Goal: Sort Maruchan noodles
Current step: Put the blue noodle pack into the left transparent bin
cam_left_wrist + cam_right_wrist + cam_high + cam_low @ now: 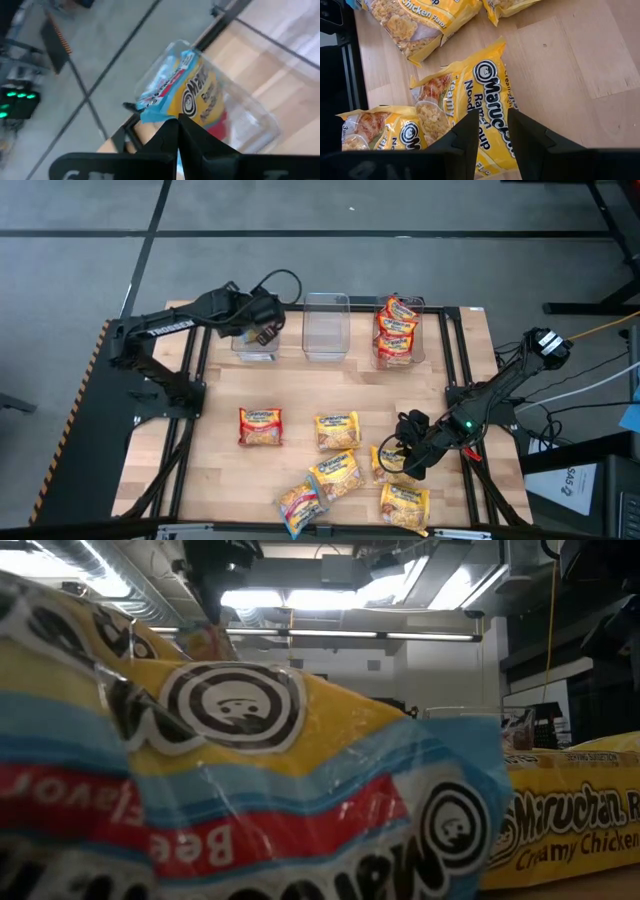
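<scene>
1. Your right gripper sits in the lower right of the high view, low over the yellow packet lying flat on the wood. In the right wrist view its two dark fingers stand partly apart, one on each side of that packet's middle. You can't tell from here whether they actually touch the wrapper yet.

2. Your left gripper is up in the upper left of the high view, over the left bin. Its fingers are pinched together on a blue-trimmed packet, which hangs tilted over that clear bin.

3. The rest of the noodles are spread over the lower half of the table:
   - a red-trimmed packet left of centre, well apart from the others
   - a yellow one just right of it
   - another yellow one below that, touching a blue-trimmed one at the bottom edge
   - one more yellow in the lower right, just below the right gripper

4. Along the top edge, the middle bin has no packets that you can see, and the right bin holds a stack of red-trimmed packets.

5. The low view is mostly blocked by a blue-trimmed wrapper pressed right up to the lens, with a yellow creamy chicken packet peeking out at the right.
</scene>
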